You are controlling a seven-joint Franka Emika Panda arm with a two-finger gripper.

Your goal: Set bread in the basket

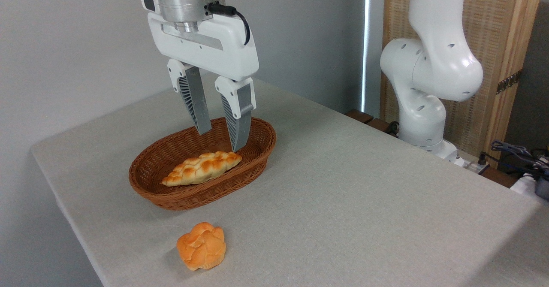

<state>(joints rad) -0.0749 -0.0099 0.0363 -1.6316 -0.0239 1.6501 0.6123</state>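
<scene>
The bread (201, 168), a long braided loaf with toasted bumps, lies inside the reddish-brown wicker basket (150, 184), resting along its near side. My gripper (221, 140) hangs high above the table, fingers pointing down. It is open, with nothing between the fingers. The right fingertip looks close to the loaf's right end in the image, and I cannot tell whether it touches.
A small round orange bun (201, 246) lies on the grey table near the front edge, in front of the basket. The arm's white base (424, 119) stands at the table's right rear. Cables (519, 154) lie at the far right.
</scene>
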